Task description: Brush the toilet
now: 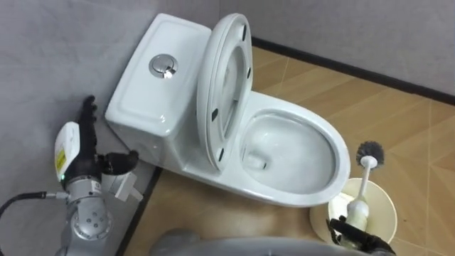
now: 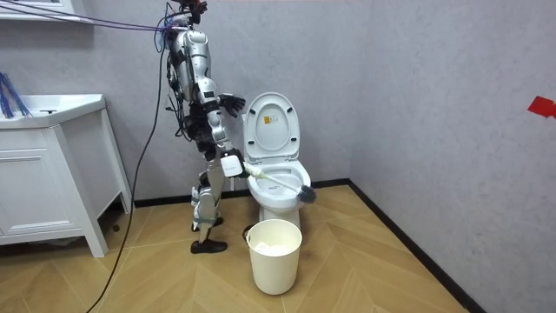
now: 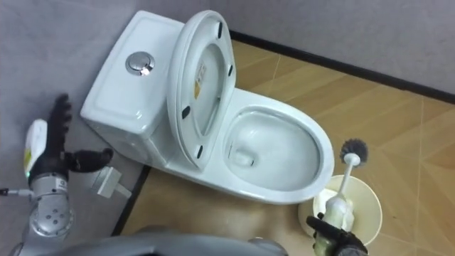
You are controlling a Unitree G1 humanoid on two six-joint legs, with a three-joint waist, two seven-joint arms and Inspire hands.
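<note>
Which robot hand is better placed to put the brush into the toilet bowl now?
Likely the right robot hand: it grips the brush handle beside the bowl rim. The left robot hand is open, by the tank.

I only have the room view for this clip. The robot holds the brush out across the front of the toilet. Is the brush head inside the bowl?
Observer: No. In the left eye view the brush head is outside the toilet bowl, past its rim on the robot's right, seen against the floor.
Operator: Which hand holds it, and how?
Observer: The right hand, with its fingers curled round the handle, on the robot's side of the white bin.
Operator: What about the other hand?
Observer: The left hand is raised beside the tank, with its fingers straight and holding nothing.
</note>
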